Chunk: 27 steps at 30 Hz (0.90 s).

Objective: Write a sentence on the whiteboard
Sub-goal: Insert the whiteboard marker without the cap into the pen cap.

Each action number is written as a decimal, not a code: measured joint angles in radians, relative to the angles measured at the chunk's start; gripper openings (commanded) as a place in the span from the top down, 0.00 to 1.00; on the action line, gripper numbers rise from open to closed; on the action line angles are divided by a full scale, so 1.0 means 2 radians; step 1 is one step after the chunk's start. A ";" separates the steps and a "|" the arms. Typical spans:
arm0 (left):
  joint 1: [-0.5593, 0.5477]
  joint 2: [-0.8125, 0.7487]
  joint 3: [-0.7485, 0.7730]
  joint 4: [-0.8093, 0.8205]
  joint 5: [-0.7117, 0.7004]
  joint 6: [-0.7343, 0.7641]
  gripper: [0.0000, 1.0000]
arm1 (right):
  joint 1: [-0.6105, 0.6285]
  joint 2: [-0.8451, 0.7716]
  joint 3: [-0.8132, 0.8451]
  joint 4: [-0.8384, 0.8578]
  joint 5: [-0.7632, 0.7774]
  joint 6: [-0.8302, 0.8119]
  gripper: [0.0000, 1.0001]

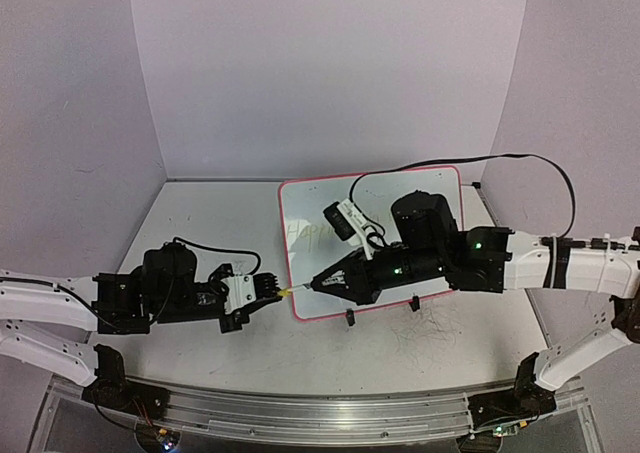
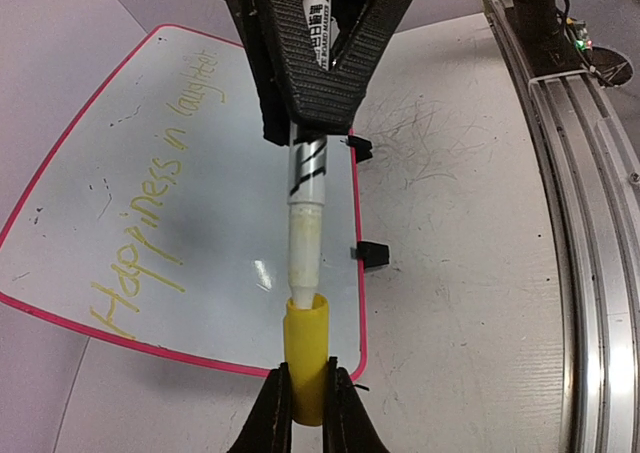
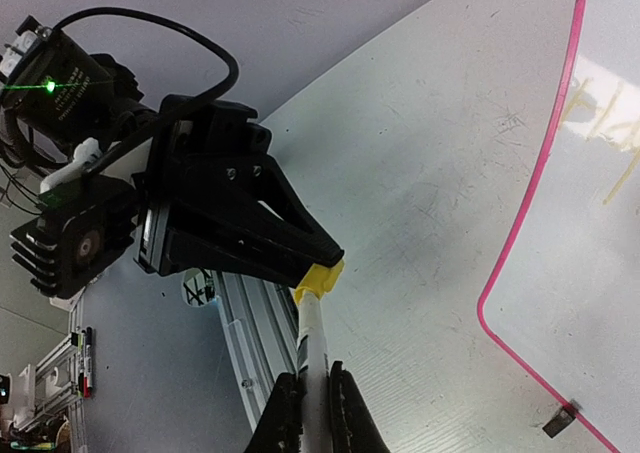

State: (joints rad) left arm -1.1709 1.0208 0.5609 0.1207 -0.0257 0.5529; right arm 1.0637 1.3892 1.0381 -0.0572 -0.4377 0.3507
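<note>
- One silver metal rail (image 2: 590, 223) ran along the table's near edge, on the near side of both sets of jaws.
- Two black two-finger grippers met tip to tip over the scuffed white tabletop (image 2: 460, 273).
- The left gripper (image 2: 308, 383) had its jaws pinched narrow on one yellow cylindrical plastic cap (image 2: 307, 343), whose open mouth stuck out past the fingertips.
- Straight ahead of the left jaws, one white board marker with black print (image 2: 305, 223) pointed its pale nib end into the cap's mouth.
- The right gripper (image 2: 310, 123) clamped that marker's barrel between closed jaws, facing the left ones.
- From the right wrist, the right gripper (image 3: 315, 393) showed the marker (image 3: 312, 343) running forward out of its jaws to the cap (image 3: 320, 278), with the left gripper (image 3: 325, 258) closed on it.
- One rectangular whiteboard with rounded corners and a thin red-pink rim (image 1: 310, 203) lay flat below and beyond the meeting jaws; the cap hung just over its near left corner.
- Two small black clip feet (image 2: 372, 254) (image 2: 361, 146) sat on the rim to the right of the left jaws.
- One line of yellow-green handwriting, "Happiness in laughter" (image 2: 160, 193), three words, ran across the board beyond and to the right of the left jaws and away from them.
</note>
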 measured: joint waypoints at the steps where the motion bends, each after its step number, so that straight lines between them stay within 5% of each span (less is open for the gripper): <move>1: 0.000 0.001 0.000 -0.003 0.000 0.000 1.00 | 0.001 0.002 0.002 -0.004 0.002 -0.001 1.00; 27: 0.002 0.046 0.037 -0.095 0.011 -0.006 1.00 | 0.005 0.082 0.067 -0.089 -0.004 -0.013 1.00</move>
State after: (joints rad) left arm -1.1679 1.1134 0.6342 -0.0694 -0.0036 0.5402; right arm 1.0740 1.5541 1.1718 -0.2353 -0.4451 0.3245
